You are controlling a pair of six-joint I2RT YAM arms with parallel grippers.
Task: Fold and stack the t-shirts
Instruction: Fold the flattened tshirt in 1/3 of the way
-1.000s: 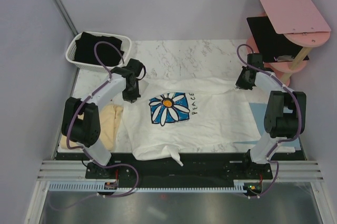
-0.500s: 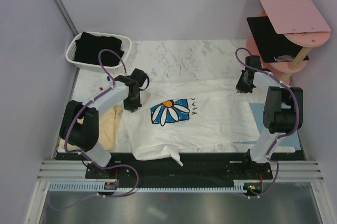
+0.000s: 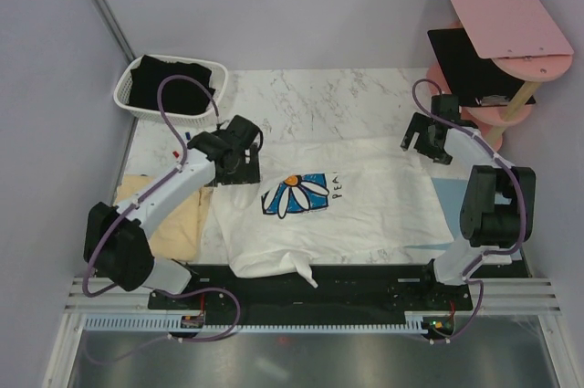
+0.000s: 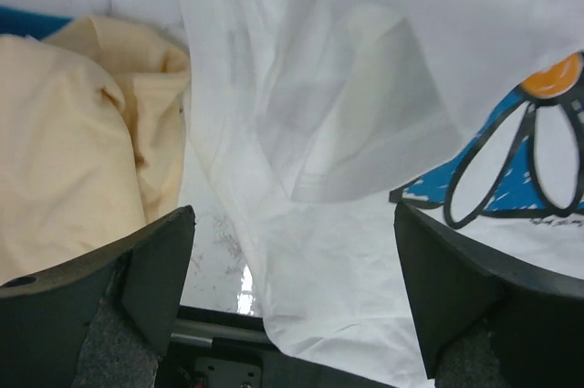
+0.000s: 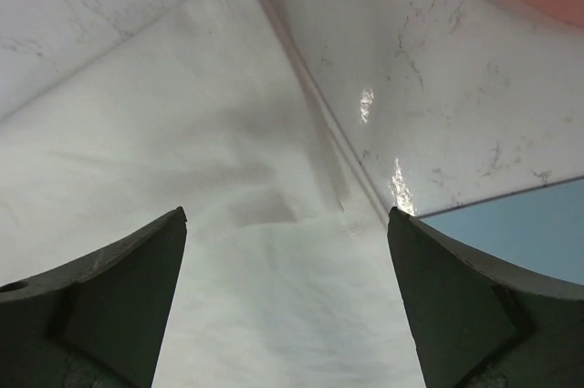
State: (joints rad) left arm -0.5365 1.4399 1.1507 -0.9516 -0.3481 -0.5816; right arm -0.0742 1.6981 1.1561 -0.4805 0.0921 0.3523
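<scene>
The white t-shirt [image 3: 365,210] with the blue daisy square [image 3: 297,194] lies spread on the marble table. Its far edge is folded over, covering the top of the print. My left gripper [image 3: 239,164] hovers open over the tee's far left corner. In the left wrist view the left gripper [image 4: 292,214] has only the white cloth [image 4: 347,132] below its jaws, with the pale yellow t-shirt [image 4: 73,141] to the left. My right gripper [image 3: 422,143] is open above the far right corner, and its wrist view shows the right gripper [image 5: 286,214] holding nothing over the white cloth [image 5: 182,160]. A black t-shirt [image 3: 169,85] sits in the basket.
A white basket [image 3: 128,100] stands at the far left. A pink stand [image 3: 502,23] with a black clipboard [image 3: 465,64] is at the far right. A light-blue mat [image 3: 443,192] pokes out under the tee's right side. The yellow tee [image 3: 169,214] lies left of the white one.
Both grippers have opened and let go of the white tee's far edge. The left arm has lifted slightly, and the tee has stayed in place.
</scene>
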